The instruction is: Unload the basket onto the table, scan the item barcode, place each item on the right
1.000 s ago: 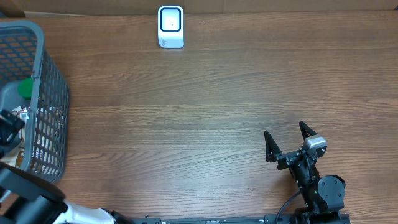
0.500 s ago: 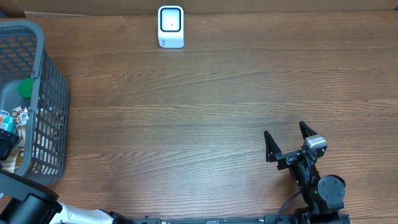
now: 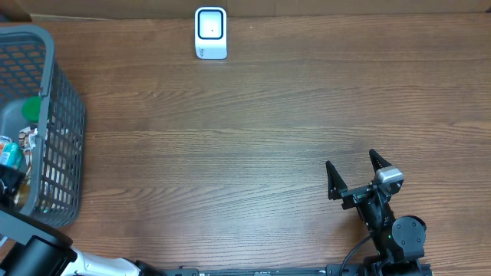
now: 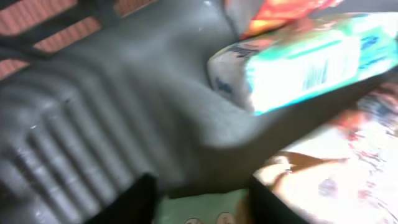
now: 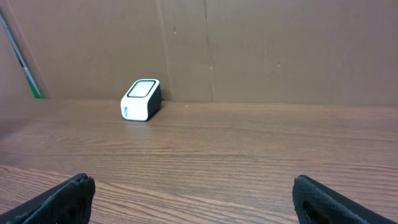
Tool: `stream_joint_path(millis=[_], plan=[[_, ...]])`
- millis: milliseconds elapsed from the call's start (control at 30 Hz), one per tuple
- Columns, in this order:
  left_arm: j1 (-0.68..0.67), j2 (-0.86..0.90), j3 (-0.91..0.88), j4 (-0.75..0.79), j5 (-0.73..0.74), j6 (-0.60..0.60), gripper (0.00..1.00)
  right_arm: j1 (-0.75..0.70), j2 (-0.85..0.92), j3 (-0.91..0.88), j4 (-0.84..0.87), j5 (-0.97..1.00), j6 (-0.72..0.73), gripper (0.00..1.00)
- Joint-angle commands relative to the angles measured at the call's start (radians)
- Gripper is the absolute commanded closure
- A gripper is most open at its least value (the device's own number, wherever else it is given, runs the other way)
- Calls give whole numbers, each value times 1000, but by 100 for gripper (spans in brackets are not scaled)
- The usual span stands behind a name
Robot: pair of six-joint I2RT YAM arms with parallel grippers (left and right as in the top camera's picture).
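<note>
while the left arm reaches down into the grey basket (image 3: 65, 115) at the left edge of the wooden surface (image 3: 253, 130), the left fingers (image 4: 134, 202) show only as two dark blurred tips at the bottom of the left wrist view. there is a gap between them with something pale green in it. the view is too smeared, so cannot tell if they grip anything or how wide they stand.

the item, a teal and white pack (image 4: 305, 62), lies inside the basket, above and to the right of those tips in the wrist view, tilted, with dark lines like a barcode on its side. an orange wrapper (image 4: 273, 12) sits just behind it, touching or overlapping it. more printed white and red packaging (image 4: 348, 162) lies below the pack. from overhead the basket also holds a green round thing (image 3: 31, 107) near its far side.

the white scanner (image 3: 211, 32) stands at the far edge of the surface, left of centre, well apart from the basket and both arms. a brown cardboard wall (image 5: 249, 43) is behind it.

the right fingers (image 3: 333, 180) are spread wide and hold nothing. they hover low over the near right part of the surface, pointing toward the far edge.
</note>
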Motion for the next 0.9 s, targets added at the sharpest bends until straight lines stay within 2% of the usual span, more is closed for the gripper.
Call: stream_joint_path(millis=[0,33,200,367,567,867], plan=[[-15,3,-11,10,31,-7,82,-4,-12,-10,5,1,-1,0],[-16,3,-11,11,31,-7,96,-4,-12,-10,5,1,-1,0],[-18,3,-11,10,41,-6,96,-4,-11,-10,5,1,-1,0],[-17,-32,-6,11,119,-7,96,-4,-12,-10,5,1,-1,0],[-17,-159,36,11,129,-8,96,-4,-12,-10,5,1,-1,0],[-28,-362,50,47,129,-88,96,-4,-11,-10,5,1,-1,0]])
